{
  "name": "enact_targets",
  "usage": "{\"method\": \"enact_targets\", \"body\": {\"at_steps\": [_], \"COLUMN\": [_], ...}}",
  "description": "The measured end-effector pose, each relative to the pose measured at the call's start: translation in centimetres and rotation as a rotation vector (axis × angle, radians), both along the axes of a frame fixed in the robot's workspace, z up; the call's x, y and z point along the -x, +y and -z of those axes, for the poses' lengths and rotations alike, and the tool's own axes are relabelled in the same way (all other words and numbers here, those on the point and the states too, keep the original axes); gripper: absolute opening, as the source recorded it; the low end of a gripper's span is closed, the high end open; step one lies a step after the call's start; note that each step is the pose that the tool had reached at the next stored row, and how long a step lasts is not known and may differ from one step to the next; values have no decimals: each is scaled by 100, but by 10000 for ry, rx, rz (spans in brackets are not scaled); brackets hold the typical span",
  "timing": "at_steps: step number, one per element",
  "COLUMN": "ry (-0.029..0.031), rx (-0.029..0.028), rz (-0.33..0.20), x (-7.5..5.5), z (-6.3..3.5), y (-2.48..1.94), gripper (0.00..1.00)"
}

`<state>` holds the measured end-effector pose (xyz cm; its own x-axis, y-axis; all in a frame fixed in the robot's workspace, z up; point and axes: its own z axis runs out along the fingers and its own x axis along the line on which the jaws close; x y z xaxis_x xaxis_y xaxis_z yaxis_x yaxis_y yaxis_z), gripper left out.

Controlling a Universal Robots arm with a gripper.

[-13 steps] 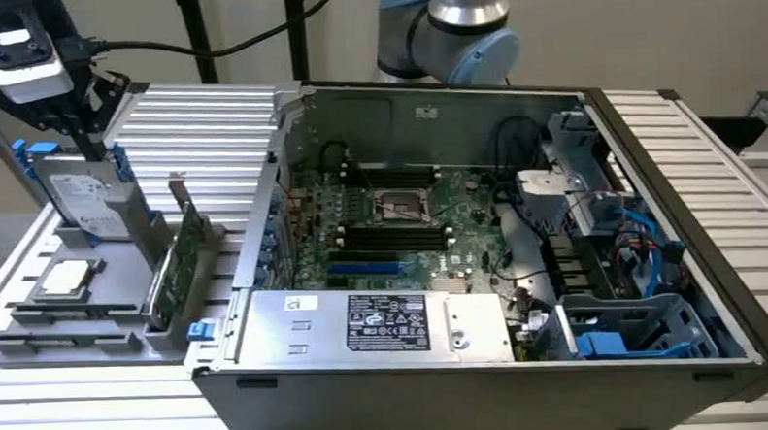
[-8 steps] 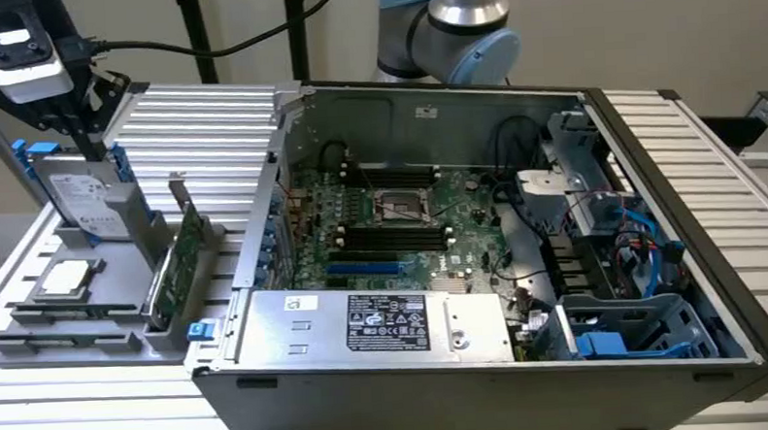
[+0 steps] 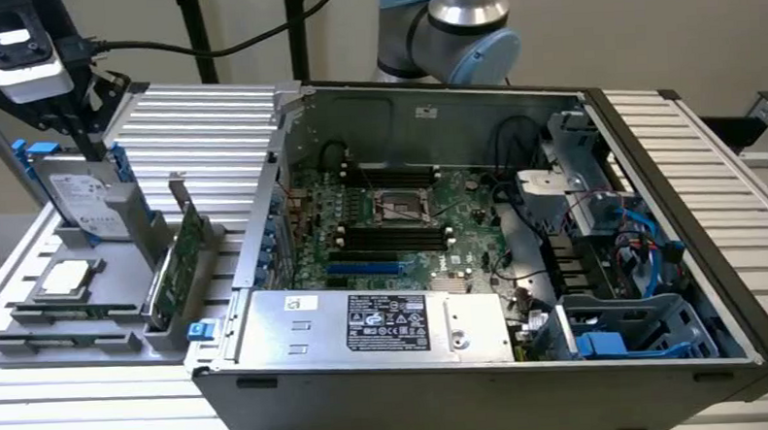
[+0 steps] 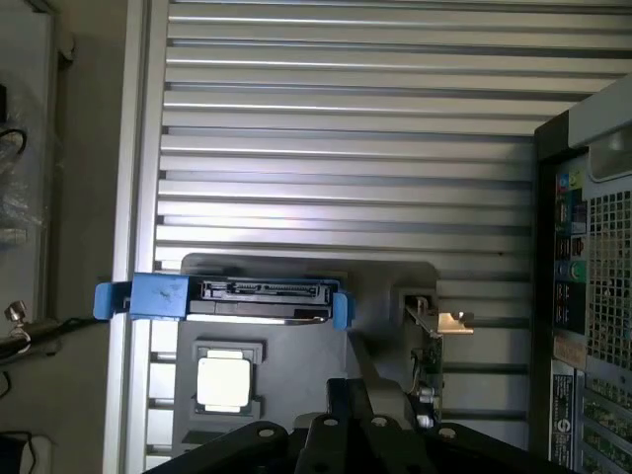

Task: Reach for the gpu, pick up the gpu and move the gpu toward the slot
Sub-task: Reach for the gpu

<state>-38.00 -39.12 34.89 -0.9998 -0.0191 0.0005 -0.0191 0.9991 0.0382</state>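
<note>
Gripper [image 3: 89,140] — I cannot tell if spread or closed | hangs above hard drive [image 3: 83,194] | gpu [image 3: 182,248] at its 5 o'clock in the exterior view, apart from it | on edge in parts tray [image 3: 27,342] — long axis 12-to-6, bracket [image 3: 177,200] at 12

We are finding no word, brand or number that we can truly read; we are seeing labels only. On the power supply [image 3: 466,323] in the computer case [image 3: 496,395] a black label [image 3: 386,322] is carrying white print too fine to make out; on the power supply's end toward the exterior view's left a small white sticker [image 3: 301,302] is sitting; well apart from the power supply on that side, the hard drive [image 3: 68,175] is bearing a white label [image 3: 88,210], illegible; beyond the power supply, a pale sticker [image 3: 425,110] is showing on the case's far wall; in the wrist view a white sticker [image 4: 565,395] on the case's outside is staying unreadable.
</note>
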Motion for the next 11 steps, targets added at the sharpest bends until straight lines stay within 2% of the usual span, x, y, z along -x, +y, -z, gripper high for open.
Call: {"method": "enact_targets", "body": {"at_steps": [3,11], "ry": [1,2], "rx": [0,2], "rz": [1,1], "x": [-47,-262], "z": [0,9], "y": [-42,-264], "gripper": [11,11]}}
